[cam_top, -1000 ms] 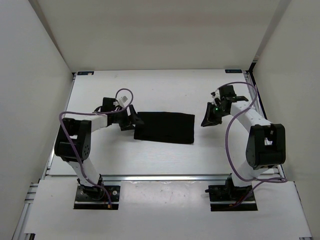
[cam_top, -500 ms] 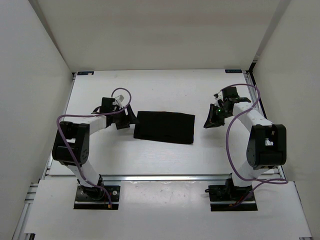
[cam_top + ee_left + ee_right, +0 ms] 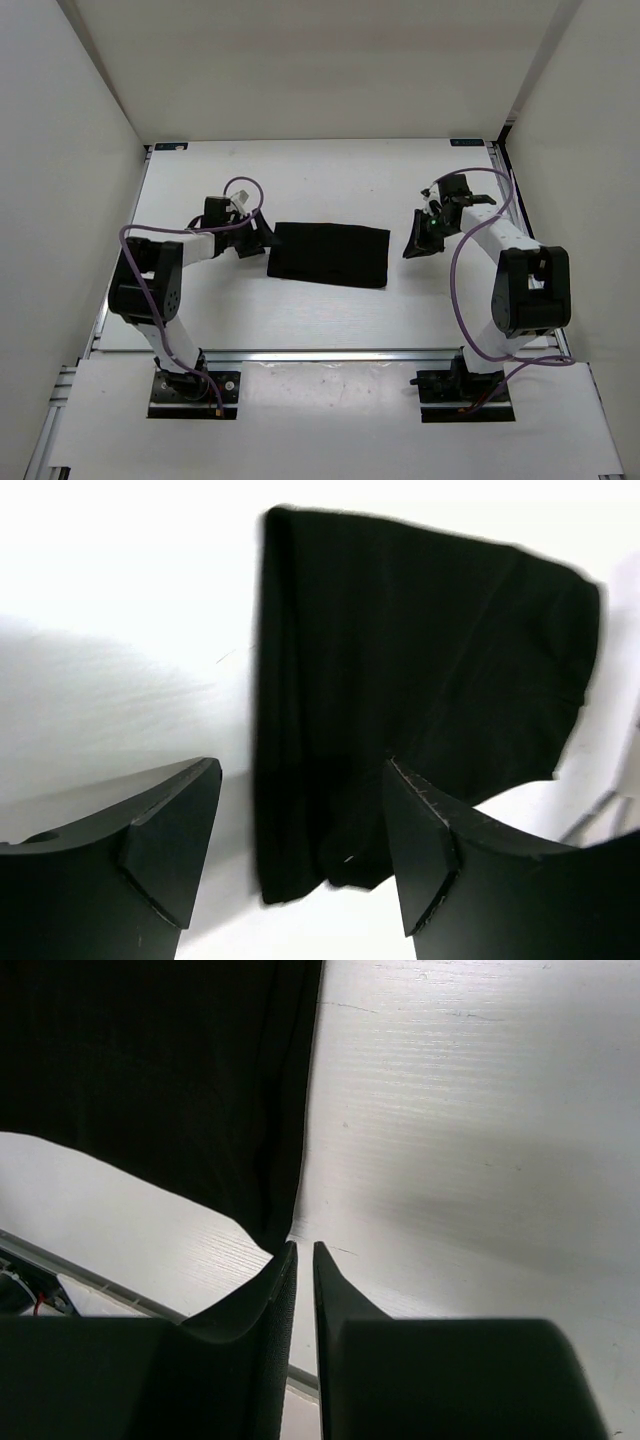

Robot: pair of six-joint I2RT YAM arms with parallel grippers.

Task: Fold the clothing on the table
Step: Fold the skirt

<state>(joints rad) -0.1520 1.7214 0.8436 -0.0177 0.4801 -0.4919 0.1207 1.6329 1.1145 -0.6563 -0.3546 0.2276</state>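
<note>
Top view: the clothing (image 3: 330,255) lies flat on the table (image 3: 300,180), centre of frame, as a black rectangle wider than it is tall, with the top edge sloping slightly down to the right. The cloth looks folded, and a doubled edge shows along its left side in the left wrist view.

The left gripper (image 3: 262,240) is at the left end of the clothing, by the upper left corner, touching or just beside it; can't tell which from above. The left wrist view shows the clothing (image 3: 420,680) filling the upper middle and right of the frame. Left gripper (image 3: 300,770) is spread wide and released, with one finger (image 3: 170,840) at lower left and the other at lower centre-right. Nothing is pinched between them. The cloth's left edge runs down the gap past the fingertips, with white table to the left.

The right gripper (image 3: 415,240) is right of the clothing, near its right edge but apart, with bare table between. In the right wrist view the clothing (image 3: 150,1060) is at upper left and its lower corner comes down just beside the fingertips. Right gripper (image 3: 303,1250) is pinched nearly together with only a thin slit, and its fingers (image 3: 270,1300) grasp nothing, no cloth in the slit. White table fills the right half of that frame
</note>
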